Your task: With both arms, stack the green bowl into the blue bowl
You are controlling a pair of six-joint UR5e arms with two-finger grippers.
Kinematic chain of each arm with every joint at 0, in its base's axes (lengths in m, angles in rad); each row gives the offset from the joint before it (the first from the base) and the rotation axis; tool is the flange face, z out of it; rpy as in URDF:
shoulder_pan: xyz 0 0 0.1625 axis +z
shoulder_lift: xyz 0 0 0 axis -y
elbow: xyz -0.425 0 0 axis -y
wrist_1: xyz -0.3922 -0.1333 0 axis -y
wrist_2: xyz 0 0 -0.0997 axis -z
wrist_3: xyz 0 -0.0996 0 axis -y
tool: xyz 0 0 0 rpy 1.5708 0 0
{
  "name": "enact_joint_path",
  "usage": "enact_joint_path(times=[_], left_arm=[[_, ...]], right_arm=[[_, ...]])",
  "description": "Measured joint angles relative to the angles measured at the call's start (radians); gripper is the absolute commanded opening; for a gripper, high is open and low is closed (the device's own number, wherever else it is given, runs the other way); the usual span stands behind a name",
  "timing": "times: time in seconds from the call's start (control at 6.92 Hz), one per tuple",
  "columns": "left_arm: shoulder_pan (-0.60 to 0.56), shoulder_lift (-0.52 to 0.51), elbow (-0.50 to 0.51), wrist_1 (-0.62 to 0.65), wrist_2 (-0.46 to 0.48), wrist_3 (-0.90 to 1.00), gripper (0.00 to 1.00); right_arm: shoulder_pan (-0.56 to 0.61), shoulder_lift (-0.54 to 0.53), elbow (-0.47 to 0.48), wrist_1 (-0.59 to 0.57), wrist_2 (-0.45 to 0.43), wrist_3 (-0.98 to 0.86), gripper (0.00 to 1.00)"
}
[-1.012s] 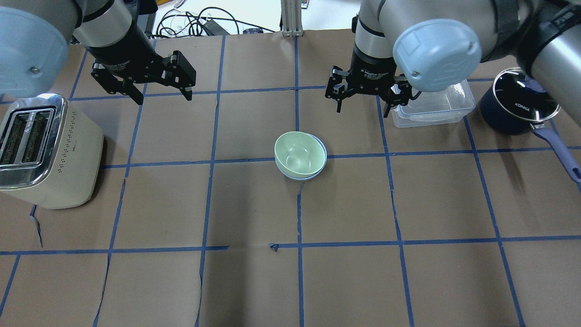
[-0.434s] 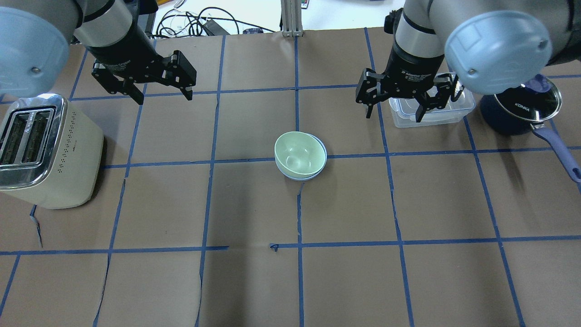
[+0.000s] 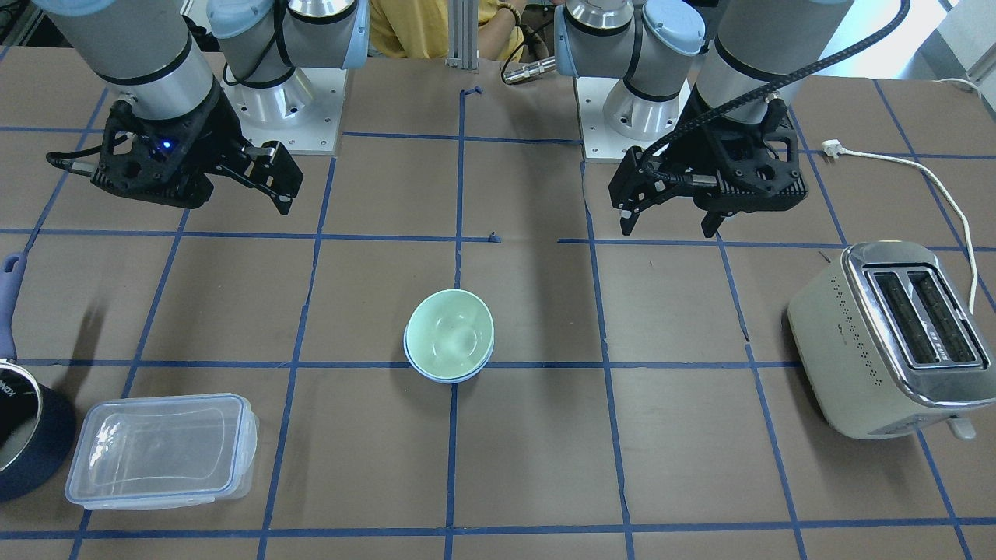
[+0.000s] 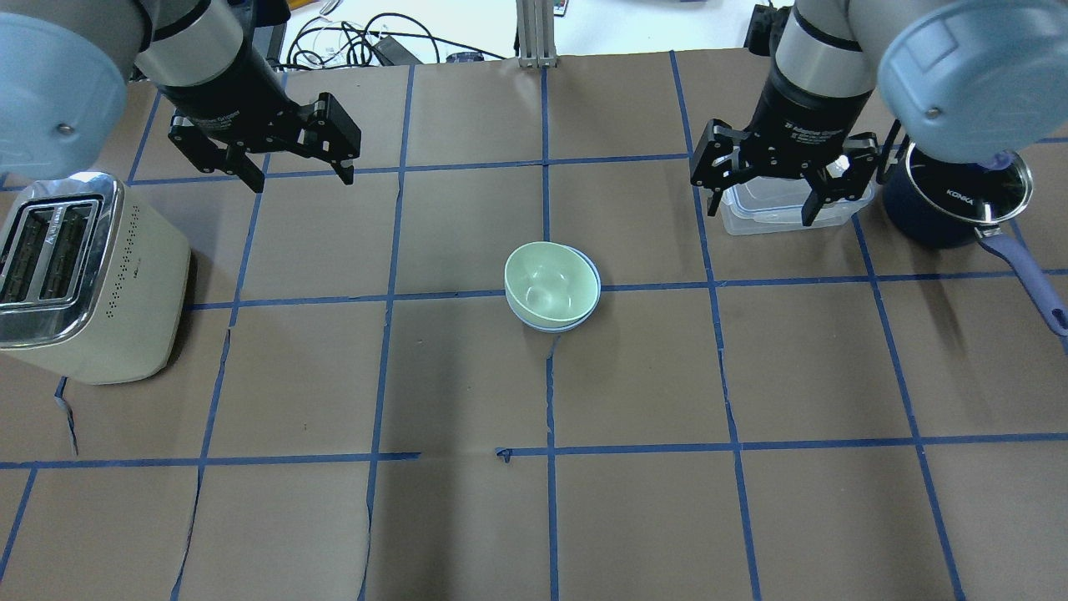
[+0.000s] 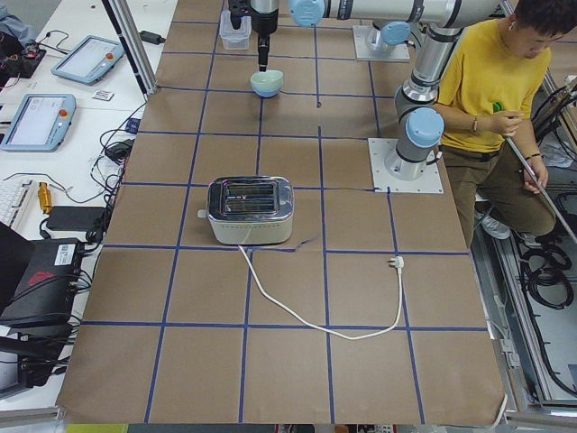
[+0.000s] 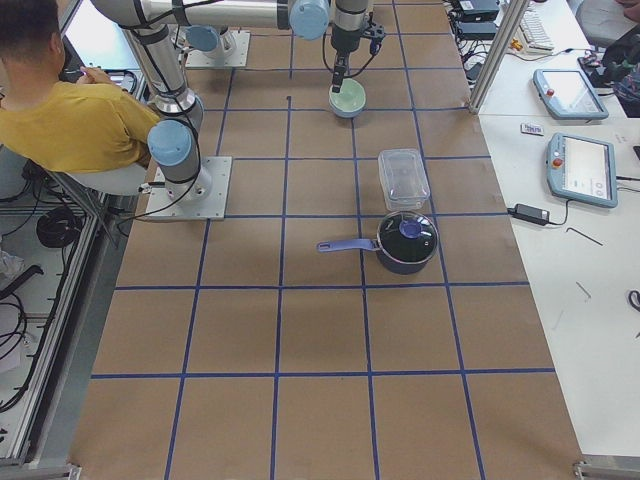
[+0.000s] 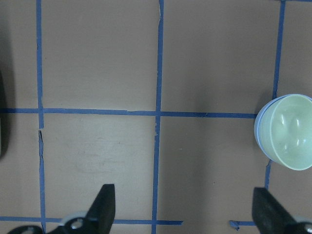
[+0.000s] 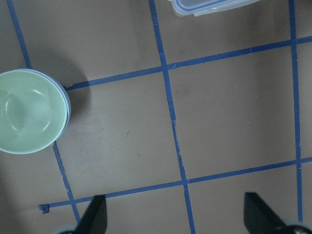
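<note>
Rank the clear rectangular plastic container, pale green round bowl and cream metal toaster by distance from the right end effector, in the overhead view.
1. Clear rectangular plastic container, overlapped by the right end effector at the far right.
2. Pale green round bowl, at the table centre.
3. Cream metal toaster, at the far left edge.

Open room around green bowl; toaster well apart, clear container and pot side by side.

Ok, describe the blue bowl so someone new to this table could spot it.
On the brown table gridded with blue tape, a two-bowl stack sits near the middle. The blue bowl is the lower one, only a thin periwinkle rim showing around the pale green bowl nested inside it.
</note>
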Motion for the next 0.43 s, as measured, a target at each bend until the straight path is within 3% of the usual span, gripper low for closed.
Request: enact_joint_path(times=[0.43], left_arm=[[0.0, 0.0, 0.0, 0.0, 0.0, 0.0, 1.0]], right_arm=[[-0.003, -0.008, 0.002, 0.009, -0.002, -0.001, 1.0]])
